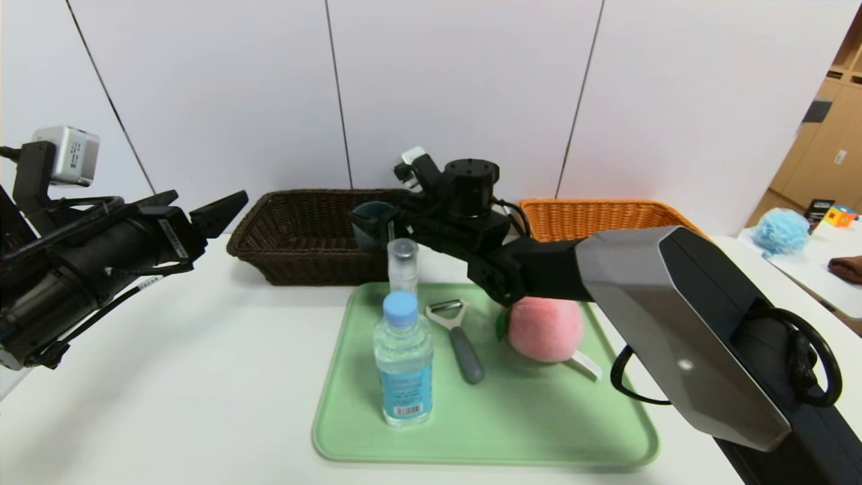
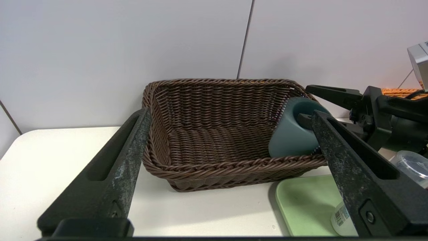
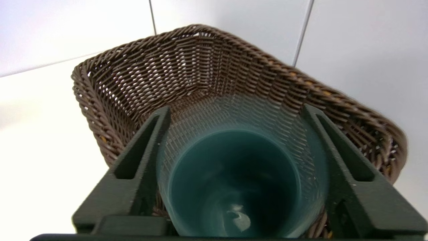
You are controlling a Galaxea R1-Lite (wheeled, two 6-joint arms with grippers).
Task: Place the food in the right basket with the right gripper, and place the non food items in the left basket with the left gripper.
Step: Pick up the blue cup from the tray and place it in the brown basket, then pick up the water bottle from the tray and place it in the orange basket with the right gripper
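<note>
The blue-grey cup [image 3: 240, 180] sits between the right pincer's [image 3: 240, 140] parted fingers, over the dark basket [image 3: 110, 87].

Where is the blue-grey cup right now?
The blue-grey cup lies tilted inside the dark brown basket, against the side nearest the orange basket, between the fingers of the right gripper; the head view shows it behind the green tray.

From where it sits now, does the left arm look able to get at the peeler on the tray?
Probably yes. The left tool hangs open off to the tray's left, and the peeler lies flat in the open, though the two bottles standing beside it crowd that approach.
</note>
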